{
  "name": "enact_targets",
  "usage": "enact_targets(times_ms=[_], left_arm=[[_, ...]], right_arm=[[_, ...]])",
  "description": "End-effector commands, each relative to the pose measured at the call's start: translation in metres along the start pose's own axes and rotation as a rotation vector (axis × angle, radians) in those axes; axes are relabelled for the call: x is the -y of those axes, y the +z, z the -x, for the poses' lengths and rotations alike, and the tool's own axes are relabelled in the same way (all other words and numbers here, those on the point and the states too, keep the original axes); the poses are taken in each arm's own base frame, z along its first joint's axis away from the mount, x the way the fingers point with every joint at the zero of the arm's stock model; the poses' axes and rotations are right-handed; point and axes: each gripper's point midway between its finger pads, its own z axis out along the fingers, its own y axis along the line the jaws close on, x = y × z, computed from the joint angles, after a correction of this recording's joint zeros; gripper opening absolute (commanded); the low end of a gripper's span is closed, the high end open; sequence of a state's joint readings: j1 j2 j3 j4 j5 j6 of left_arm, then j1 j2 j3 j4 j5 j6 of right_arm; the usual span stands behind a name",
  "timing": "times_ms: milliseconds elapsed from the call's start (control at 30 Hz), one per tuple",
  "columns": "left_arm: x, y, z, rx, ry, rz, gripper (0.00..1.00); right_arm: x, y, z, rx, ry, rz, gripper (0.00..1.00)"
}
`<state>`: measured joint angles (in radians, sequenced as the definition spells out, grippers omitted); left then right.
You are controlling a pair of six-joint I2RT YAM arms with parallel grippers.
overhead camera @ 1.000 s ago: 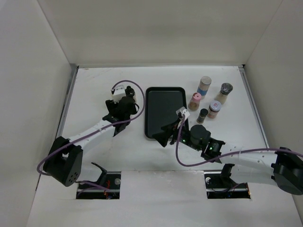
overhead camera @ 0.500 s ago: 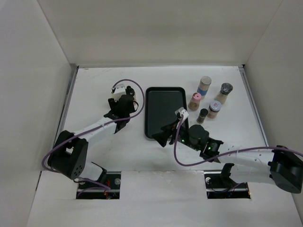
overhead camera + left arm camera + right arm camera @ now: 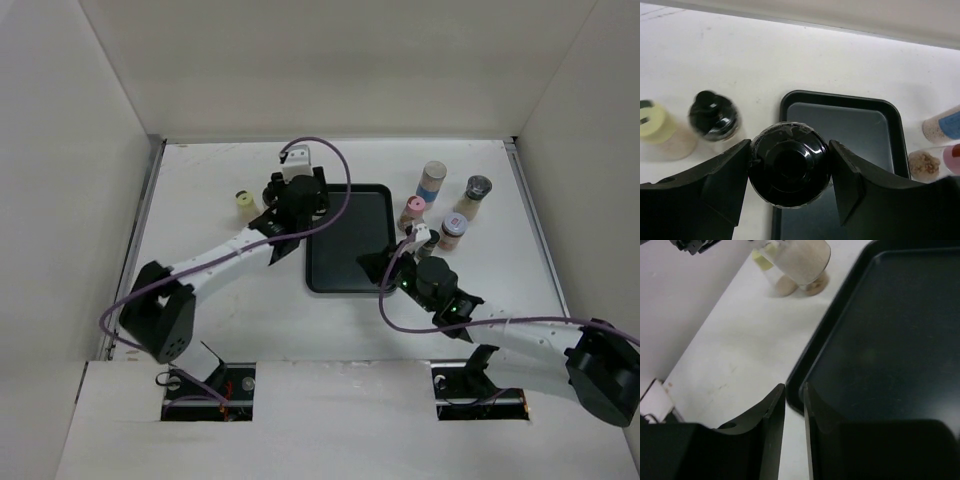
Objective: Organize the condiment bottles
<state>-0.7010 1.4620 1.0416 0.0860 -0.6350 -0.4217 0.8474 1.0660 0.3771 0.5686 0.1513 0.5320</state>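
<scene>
My left gripper (image 3: 790, 150) is shut on a black-capped bottle (image 3: 789, 167), held over the left rim of the black tray (image 3: 840, 112). From above, the left gripper (image 3: 293, 200) sits at the tray's (image 3: 350, 270) far left corner. Left of it on the table stand another black-capped bottle (image 3: 715, 116) and a pale-yellow-capped bottle (image 3: 243, 203). My right gripper (image 3: 795, 390) is shut, with only a thin slit between its fingers, at the tray's near right corner (image 3: 797, 402). I see nothing held in it.
Right of the tray stand a blue-labelled bottle (image 3: 432, 180), a grey-capped shaker (image 3: 476, 195), a pink-capped bottle (image 3: 412, 212) and a red-labelled bottle (image 3: 452, 232). White walls close in the table on three sides. The right wrist (image 3: 420, 240) is close to these bottles.
The left arm swung right to the tray's left rim with the black-capped bottle, uncovering the yellow-capped one. The right gripper slid right along the tray's near edge and shut.
</scene>
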Motion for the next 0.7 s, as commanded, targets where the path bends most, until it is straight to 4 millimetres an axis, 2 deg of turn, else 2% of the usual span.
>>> enact_targets(times_ms=[0,167,300,467,567,667], left_arm=[[0.034,0.032,0.034,0.092,-0.047,-0.063,0.27],[0.047,0.086,0.021,0.074,-0.010,-0.042,0.27],[0.053,0.113,0.010,0.059,0.007,-0.039,0.28],[0.053,0.135,0.005,0.051,0.008,-0.042,0.30],[0.054,0.142,-0.007,0.034,0.019,-0.042,0.32],[0.053,0.148,-0.016,0.020,0.026,-0.040,0.40]], right_arm=[[0.009,-0.001,0.023,0.088,0.059,-0.027,0.26],[0.011,-0.008,0.031,0.124,0.073,-0.026,0.36],[0.015,-0.007,0.032,0.122,0.078,-0.037,0.37],[0.015,-0.006,0.029,0.113,0.077,-0.034,0.39],[0.012,-0.006,0.030,0.113,0.075,-0.023,0.39],[0.013,-0.006,0.030,0.114,0.077,-0.022,0.39]])
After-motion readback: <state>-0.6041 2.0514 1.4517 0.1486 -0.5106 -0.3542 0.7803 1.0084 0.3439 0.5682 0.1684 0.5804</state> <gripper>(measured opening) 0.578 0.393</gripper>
